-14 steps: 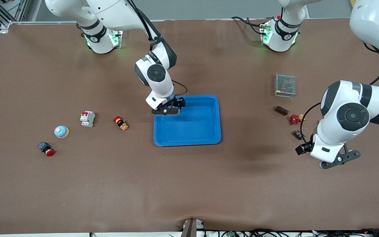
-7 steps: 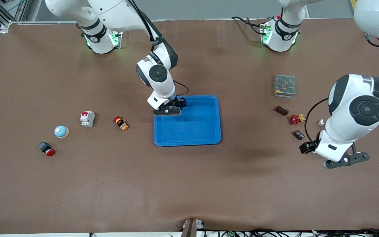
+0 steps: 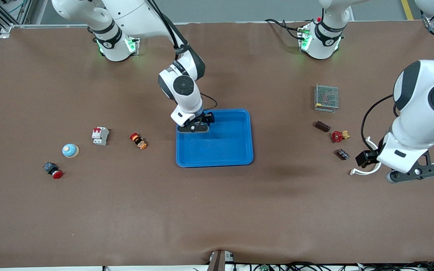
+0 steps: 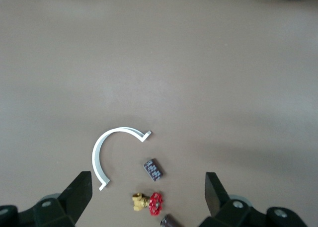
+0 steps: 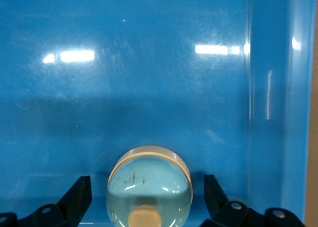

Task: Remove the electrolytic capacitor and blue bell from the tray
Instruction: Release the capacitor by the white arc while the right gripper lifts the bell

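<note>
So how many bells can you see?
2. One bell sits in the blue tray, under the open right gripper. The other bell is on the table toward the right arm's end, nearer the front camera than the white breaker.

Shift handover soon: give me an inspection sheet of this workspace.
Surface: brown table.
Job's things: bell in blue tray, between open fingers of right gripper; dark cylinder, likely capacitor, toward left arm's end.
Clutter: second bell, breaker, red button, orange button, mesh box, red valve, white clip.
Grippers: left gripper open, above table near white clip.
Cables: bundle along near edge.
Surroundings: metal frame.
</note>
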Controlling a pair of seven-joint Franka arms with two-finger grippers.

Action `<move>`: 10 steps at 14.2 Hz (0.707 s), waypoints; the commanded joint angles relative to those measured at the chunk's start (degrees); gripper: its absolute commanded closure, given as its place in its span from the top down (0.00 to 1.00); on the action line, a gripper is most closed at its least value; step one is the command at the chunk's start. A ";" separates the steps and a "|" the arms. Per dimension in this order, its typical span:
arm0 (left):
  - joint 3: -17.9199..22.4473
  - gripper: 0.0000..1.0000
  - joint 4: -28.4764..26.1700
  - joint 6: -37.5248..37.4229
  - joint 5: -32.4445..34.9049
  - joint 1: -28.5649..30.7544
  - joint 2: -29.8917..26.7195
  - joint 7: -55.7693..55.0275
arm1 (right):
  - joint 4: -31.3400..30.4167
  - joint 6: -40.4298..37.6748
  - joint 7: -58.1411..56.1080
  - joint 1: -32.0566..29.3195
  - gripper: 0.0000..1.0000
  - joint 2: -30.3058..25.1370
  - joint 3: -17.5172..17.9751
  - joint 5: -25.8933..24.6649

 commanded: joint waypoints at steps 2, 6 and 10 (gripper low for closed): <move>-0.04 1.00 -0.80 -2.79 -5.92 0.91 -5.17 2.45 | 1.00 0.08 0.83 0.72 1.00 0.75 -0.60 -1.03; 0.48 1.00 -0.89 -6.48 -8.12 0.65 -7.63 6.65 | 1.00 -0.09 0.74 0.63 0.72 0.75 -0.60 -1.03; 12.13 1.00 -2.38 -7.97 -16.81 -6.08 -12.90 16.15 | 1.00 -0.09 0.83 0.63 0.47 0.66 -0.60 -1.03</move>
